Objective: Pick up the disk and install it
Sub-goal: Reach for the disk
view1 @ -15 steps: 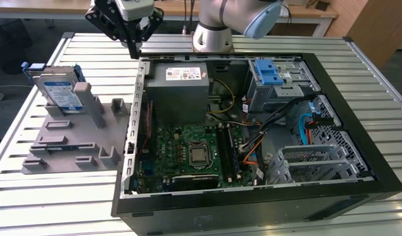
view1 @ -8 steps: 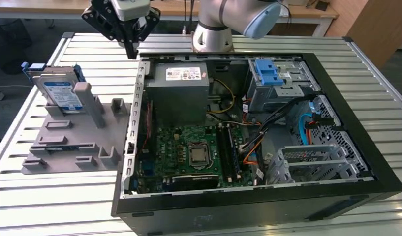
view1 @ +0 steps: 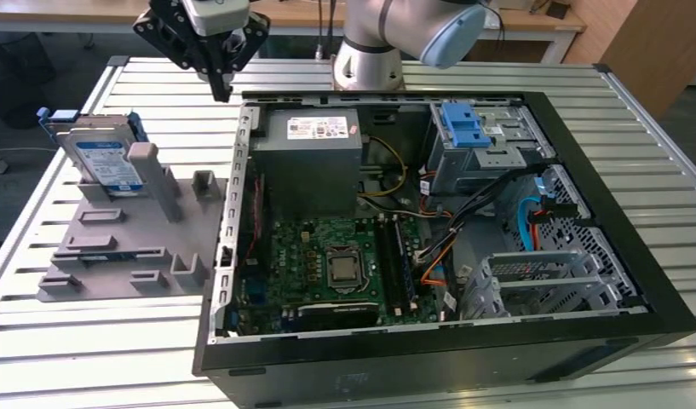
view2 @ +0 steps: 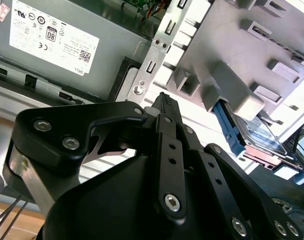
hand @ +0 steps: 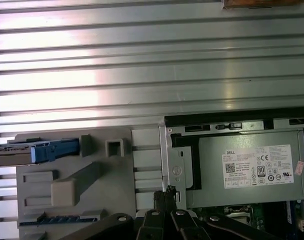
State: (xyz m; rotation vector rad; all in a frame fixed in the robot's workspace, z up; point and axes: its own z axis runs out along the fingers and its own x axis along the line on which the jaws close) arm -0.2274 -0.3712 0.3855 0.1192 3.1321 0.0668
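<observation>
The disk (view1: 106, 160) stands on edge in the grey holder (view1: 120, 247) on the exterior view's left; it is silver with a white-and-blue label and blue side rails. In the first wrist view the disk (hand: 27, 152) shows edge-on, and in the second wrist view the disk (view2: 259, 135) sits behind a holder post. My gripper (view1: 221, 89) hangs above the table between the holder and the back corner of the computer case, apart from the disk. Its fingertips (view2: 164, 102) are pressed together with nothing between them; my gripper (hand: 167, 194) hovers over the case's edge.
An open black computer case (view1: 620, 247) lies flat on the slatted metal table (view1: 86, 358). Inside it are a grey power supply box (view1: 313, 162), a motherboard (view1: 336, 264), cables and a drive cage with a blue clip (view1: 466, 128). The arm's base (view1: 368, 64) stands behind the case.
</observation>
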